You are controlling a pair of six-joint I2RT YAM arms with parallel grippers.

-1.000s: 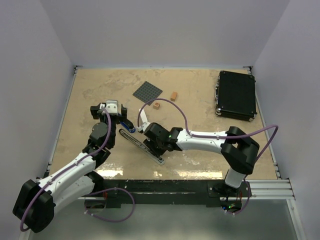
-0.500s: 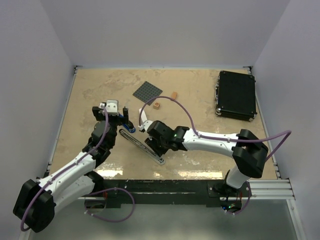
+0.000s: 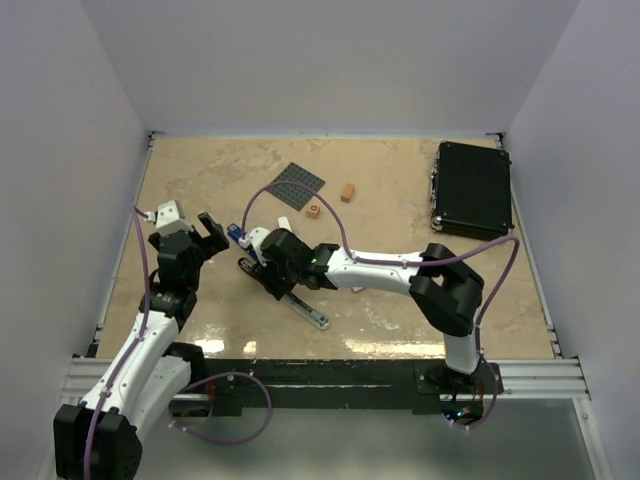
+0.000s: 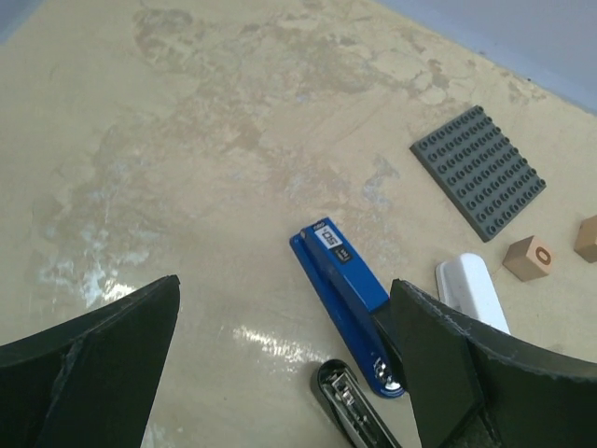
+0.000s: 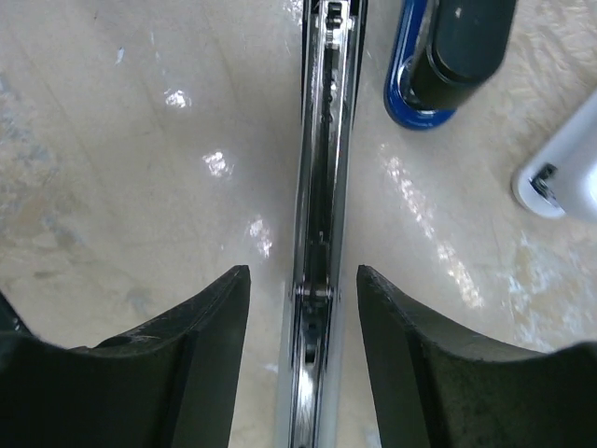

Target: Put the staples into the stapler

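An opened black stapler (image 3: 295, 300) lies flat on the table with its metal rail (image 5: 322, 187) facing up. My right gripper (image 3: 262, 260) hovers over its left end. In the right wrist view my right gripper (image 5: 303, 280) is open, its jaws straddling the rail with a gap on each side. A blue stapler (image 4: 345, 280) lies just beyond it. The small whitish staples box (image 4: 474, 291) lies to the right of the blue stapler. My left gripper (image 3: 210, 232) stands wide open and empty to the left of the blue stapler.
A grey studded baseplate (image 3: 295, 183) and two small orange blocks (image 3: 314, 210) (image 3: 347, 191) lie further back. A black case (image 3: 472, 190) sits at the back right. Walls enclose the table on three sides.
My left arm has swung left, away from the blue stapler. My right gripper has slid left along the black stapler to its left end, and its jaws have widened.
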